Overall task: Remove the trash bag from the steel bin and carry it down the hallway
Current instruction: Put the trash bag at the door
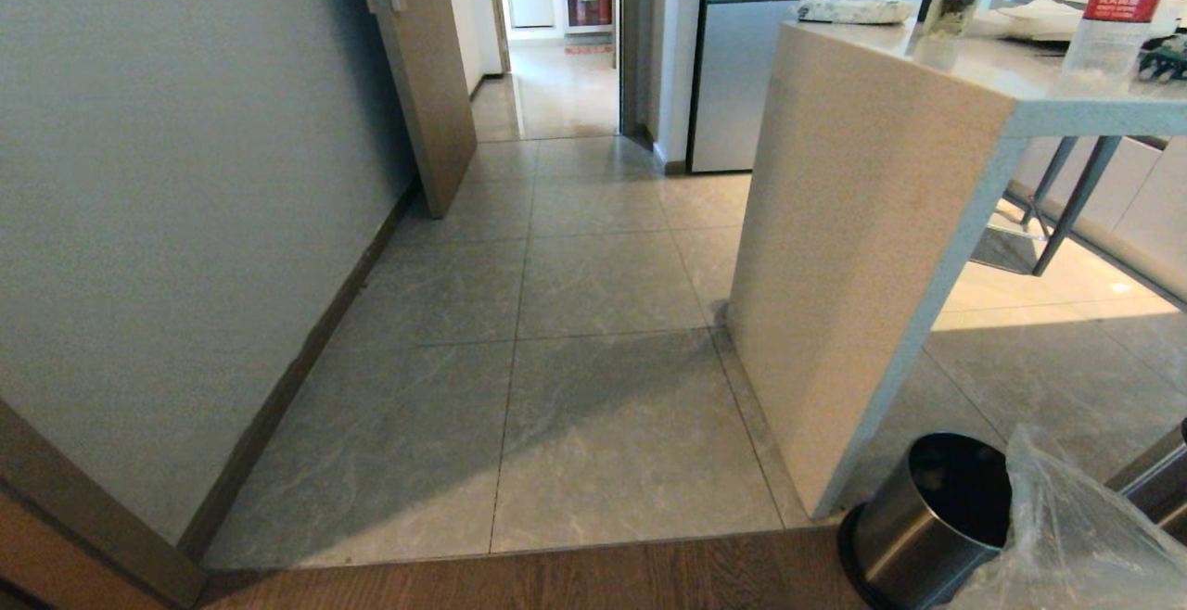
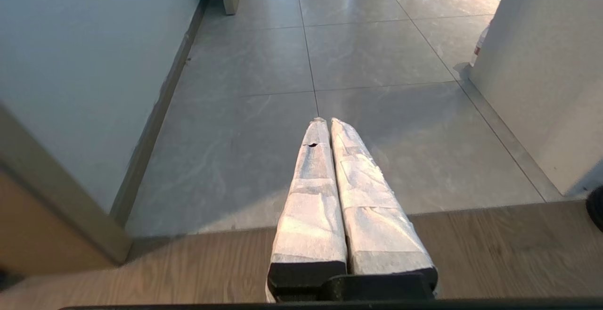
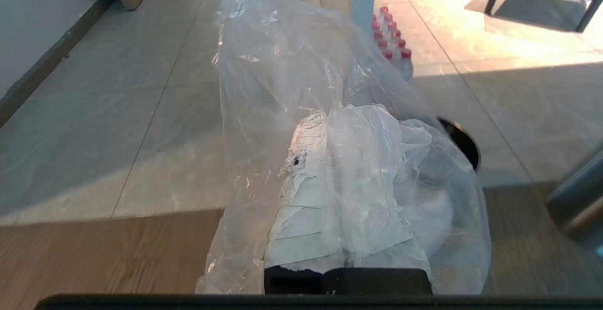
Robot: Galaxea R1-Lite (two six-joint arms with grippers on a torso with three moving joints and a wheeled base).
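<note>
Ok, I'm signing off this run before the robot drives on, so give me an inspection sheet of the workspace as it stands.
Surface: grey tiled floor ahead, wood-plank strip nearest the robot.
Job's things: trash bag out of the steel bin, draped over the right gripper; bin stands upright by the counter's foot, dark inside. Hallway ahead past an open door.
Clutter: pack of red-capped bottles on the floor; bottles on the counter.
Grippers: right gripper shut on the bag; left gripper shut, empty, above the floor.
Cables: nothing seen.
Surroundings: wall on the left, fridge, chair legs.
</note>
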